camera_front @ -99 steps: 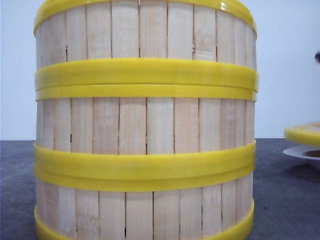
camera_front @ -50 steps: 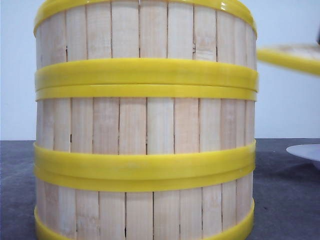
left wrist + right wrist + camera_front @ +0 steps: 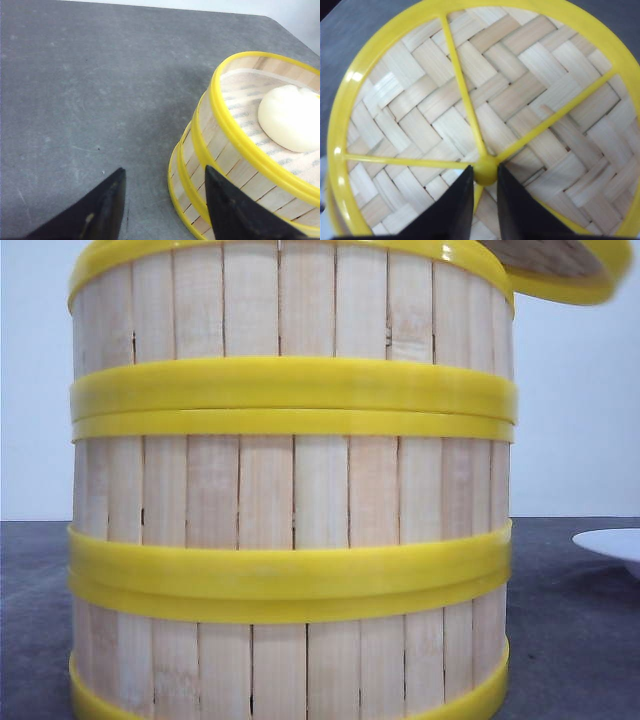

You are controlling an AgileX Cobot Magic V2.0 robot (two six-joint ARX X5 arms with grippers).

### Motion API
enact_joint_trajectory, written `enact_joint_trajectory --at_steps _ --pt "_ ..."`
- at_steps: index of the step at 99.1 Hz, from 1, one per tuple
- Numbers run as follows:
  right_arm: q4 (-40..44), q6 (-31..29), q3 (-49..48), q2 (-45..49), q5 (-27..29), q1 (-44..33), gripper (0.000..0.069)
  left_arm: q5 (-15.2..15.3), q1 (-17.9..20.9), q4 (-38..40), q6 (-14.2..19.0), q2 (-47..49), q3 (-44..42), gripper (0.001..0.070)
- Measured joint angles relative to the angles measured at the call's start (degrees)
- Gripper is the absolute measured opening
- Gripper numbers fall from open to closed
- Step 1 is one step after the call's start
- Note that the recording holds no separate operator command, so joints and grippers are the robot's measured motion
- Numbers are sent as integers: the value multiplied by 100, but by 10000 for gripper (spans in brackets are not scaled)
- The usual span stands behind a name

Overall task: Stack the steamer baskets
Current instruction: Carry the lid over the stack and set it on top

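**Woven lid held aloft beside a three-tier stack**

In the front view we see the steamer baskets (image 3: 290,490) stacked three high, close to the camera and filling most of the frame, standing on the dark grey table (image 3: 575,640). Paired yellow rims meet at each joint, and the pale slat walls line up vertically.

At the upper right of the stack, a lid (image 3: 565,270) with a yellow rim and woven underside hangs tilted in the air, just beside the top basket's rim. A white plate (image 3: 610,545) sits on the table to the right, well apart from the stack.

In the right wrist view, the right gripper (image 3: 484,187) has its fingers pinched on the small yellow knob (image 3: 485,171) at the centre of the lid, where the yellow spokes meet over the herringbone weave.

In the left wrist view, the left gripper (image 3: 162,205) hovers above the table with its fingers spread apart and holding nothing, next to the stack. A white bun (image 3: 292,117) rests on the liner inside the top basket.
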State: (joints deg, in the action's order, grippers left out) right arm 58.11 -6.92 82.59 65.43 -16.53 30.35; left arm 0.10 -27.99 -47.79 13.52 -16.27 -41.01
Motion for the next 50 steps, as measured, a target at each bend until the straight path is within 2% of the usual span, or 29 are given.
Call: enact_joint_trajectory --at_steps 28,50 --pt "107 7 170 577 839 1429 51 0 0 4 0 0 0 297" --pt "101 74 208 984 1121 1910 51 0 0 17 0 0 0 297"
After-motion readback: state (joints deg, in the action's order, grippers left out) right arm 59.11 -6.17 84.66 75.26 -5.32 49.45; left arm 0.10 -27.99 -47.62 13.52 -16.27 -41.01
